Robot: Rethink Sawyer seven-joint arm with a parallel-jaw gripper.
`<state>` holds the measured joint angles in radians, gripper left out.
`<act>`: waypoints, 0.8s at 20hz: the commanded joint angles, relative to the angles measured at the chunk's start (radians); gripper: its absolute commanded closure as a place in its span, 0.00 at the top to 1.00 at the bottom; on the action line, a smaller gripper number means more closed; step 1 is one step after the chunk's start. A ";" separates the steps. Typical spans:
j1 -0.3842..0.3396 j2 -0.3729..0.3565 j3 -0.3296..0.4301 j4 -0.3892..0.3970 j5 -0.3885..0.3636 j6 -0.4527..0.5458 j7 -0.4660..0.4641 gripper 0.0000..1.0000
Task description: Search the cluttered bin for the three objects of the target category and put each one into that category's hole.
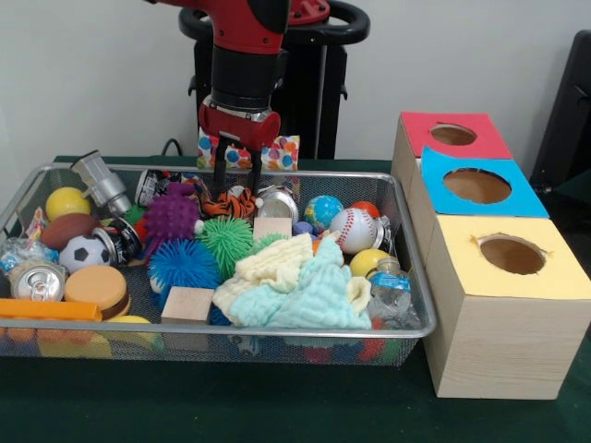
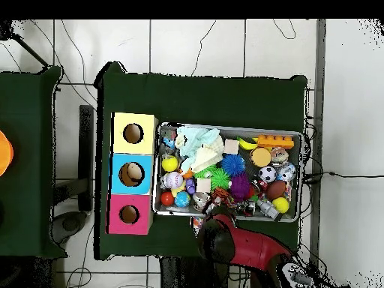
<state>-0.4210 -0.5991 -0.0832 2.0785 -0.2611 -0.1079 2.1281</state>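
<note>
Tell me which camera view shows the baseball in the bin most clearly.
The front view: the baseball shows its red seams there, between a globe-patterned ball and a yellow ball. In the overhead view the baseball is only a small white round shape near the boxes.

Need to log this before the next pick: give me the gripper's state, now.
Gripper: open, holding nothing, fingers apart and pointing down over the tiger-striped toy at the bin's far side.

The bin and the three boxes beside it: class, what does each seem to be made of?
The bin looks like shiny silver wire mesh, see-through with a bright metal rim. The three boxes look like pale, matte bare wood, grain showing on the sides, with red, blue and yellow tops, perhaps paper or paint.
</note>
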 commanded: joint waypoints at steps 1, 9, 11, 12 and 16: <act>-0.003 0.031 0.054 -0.049 0.018 -0.025 0.125 1.00; 0.003 0.051 0.045 -0.064 0.040 0.012 0.125 1.00; 0.005 0.069 0.052 -0.080 0.046 0.001 0.129 1.00; 0.003 0.082 0.062 -0.090 0.051 -0.002 0.132 1.00; 0.014 0.059 0.068 -0.093 0.073 0.037 0.136 1.00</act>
<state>-0.4182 -0.5711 -0.0831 2.0782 -0.2582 -0.1079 2.1281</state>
